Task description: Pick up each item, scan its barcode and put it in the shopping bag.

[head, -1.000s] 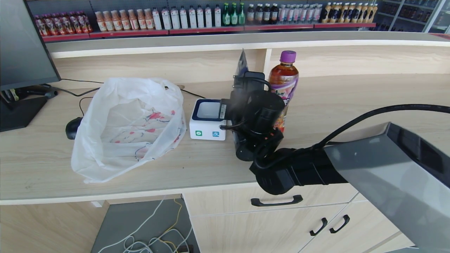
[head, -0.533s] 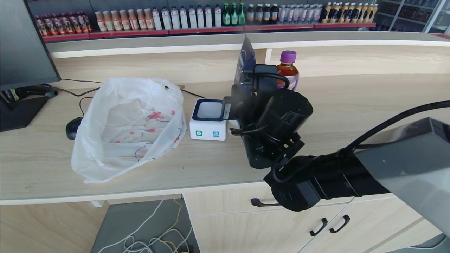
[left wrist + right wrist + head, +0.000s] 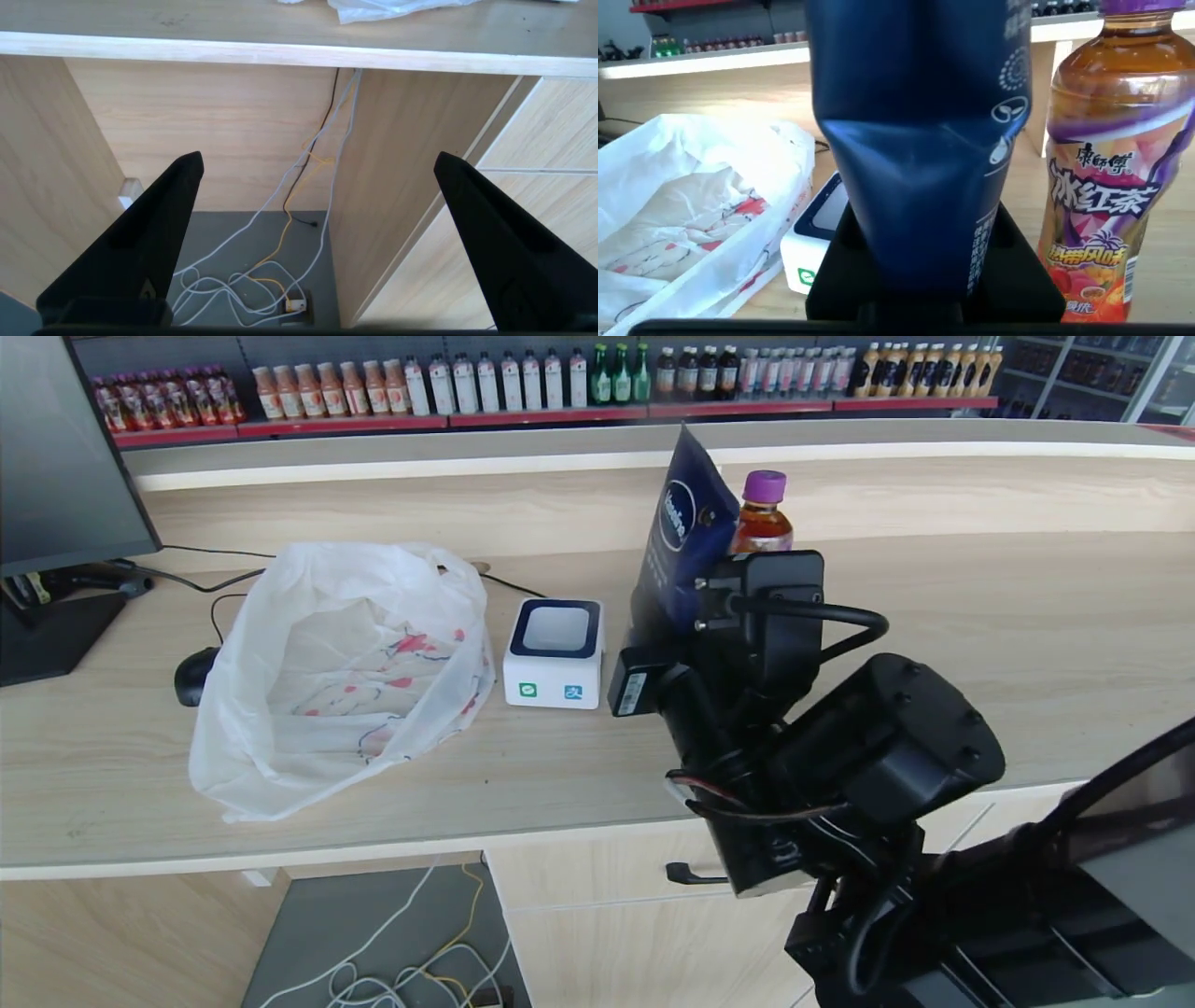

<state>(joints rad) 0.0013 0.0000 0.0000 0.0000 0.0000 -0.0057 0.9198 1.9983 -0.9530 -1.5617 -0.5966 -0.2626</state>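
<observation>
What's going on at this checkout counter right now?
The right end effector grips a dark blue pouch upright, just to the right of the white scanner box. A purple-capped tea bottle stands on the counter behind the pouch. The white shopping bag lies open on the scanner's other side. The left end effector hangs open in front of the counter's edge, holding nothing.

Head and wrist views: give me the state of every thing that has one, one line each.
pouch: upright, clamped at its base
right gripper: jaws shut on pouch
left gripper: jaws open, empty, in front of the counter
bag: open, slumped on the counter
bottle: upright, capped, behind pouch
scanner: window up, uncovered
</observation>
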